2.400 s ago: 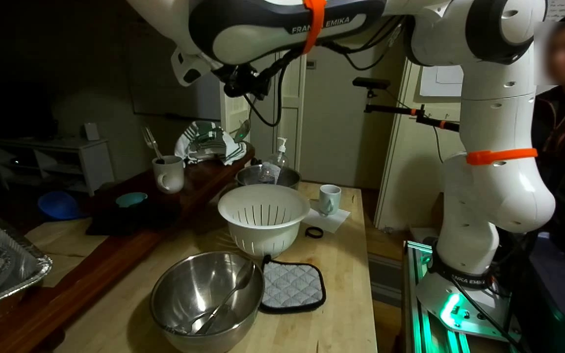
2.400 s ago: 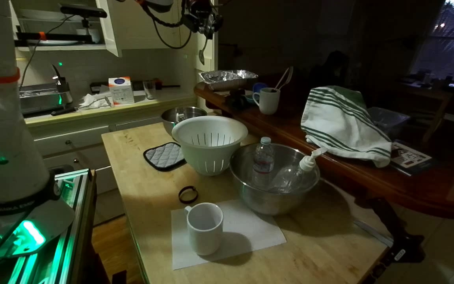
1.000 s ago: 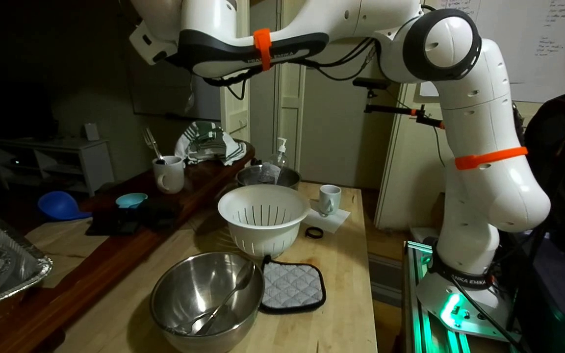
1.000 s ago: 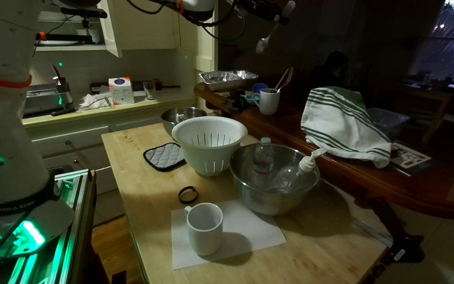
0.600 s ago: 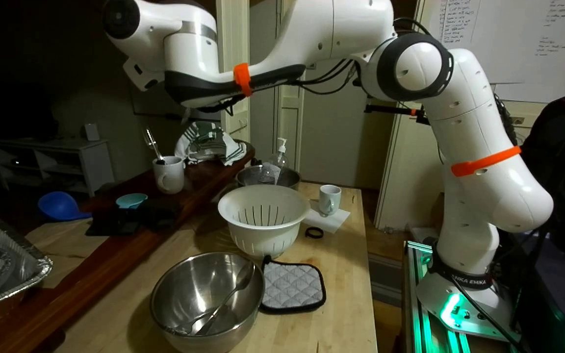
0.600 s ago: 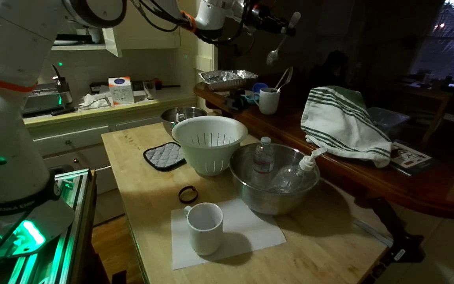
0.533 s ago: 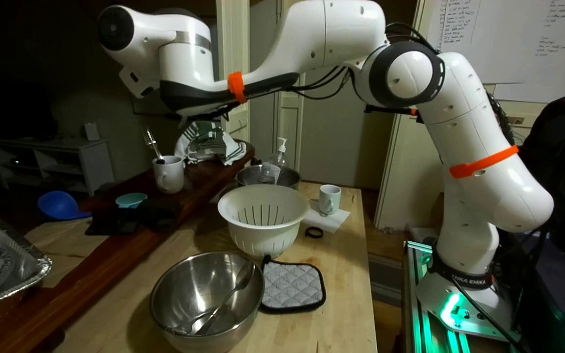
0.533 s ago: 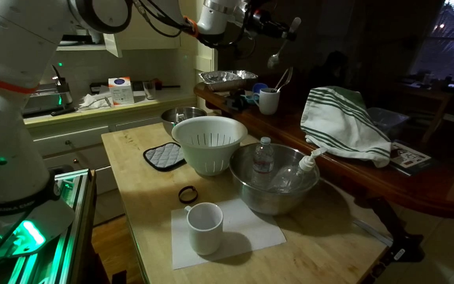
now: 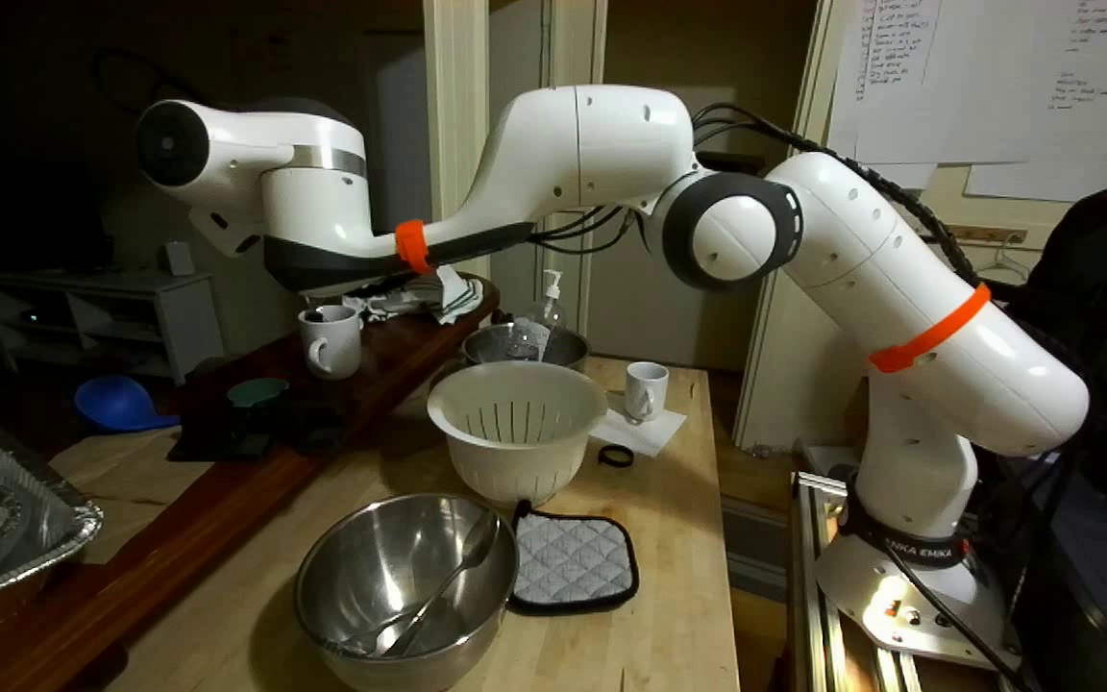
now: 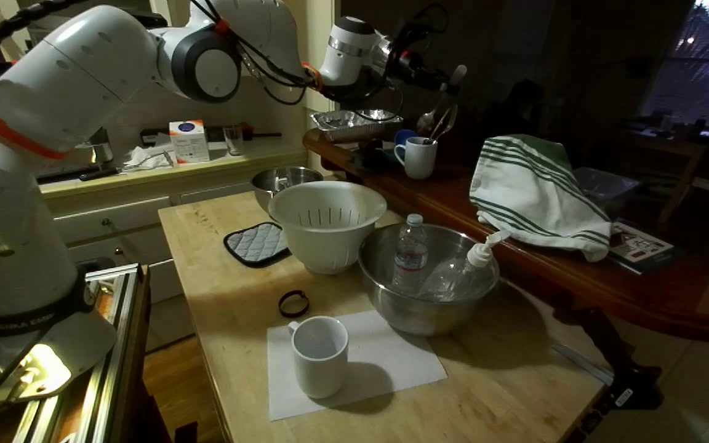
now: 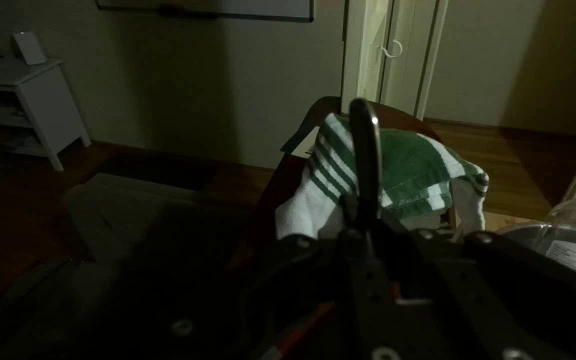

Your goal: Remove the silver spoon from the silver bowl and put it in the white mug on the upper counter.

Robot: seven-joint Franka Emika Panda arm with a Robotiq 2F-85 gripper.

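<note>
My gripper point(image 10: 447, 88) is shut on a silver spoon point(image 10: 426, 120), which hangs tilted, bowl end down. In that exterior view the spoon's lower end appears just above the white mug point(image 10: 419, 159) on the upper counter; whether it is directly over it I cannot tell. The mug, also in an exterior view point(image 9: 332, 344), holds utensils. In the wrist view the spoon's handle point(image 11: 366, 155) rises from between the dark fingers of the gripper point(image 11: 363, 220). The silver bowl point(image 9: 347, 567) stands on the lower table with another spoon point(image 9: 479, 541) in it. The arm hides the gripper in that view.
A white colander point(image 10: 330, 246), a steel bowl with bottles point(image 10: 422, 317), a second white mug point(image 10: 322, 363) and a quilted pad point(image 9: 573, 562) are on the lower table. A striped towel point(image 10: 533, 191), a small blue bowl point(image 9: 258, 391) and a foil tray point(image 10: 354, 126) lie along the upper counter.
The gripper has carried the spoon across toward the upper counter and then lowered it nearer the mug. The light at the arm's base went from green to yellowish white.
</note>
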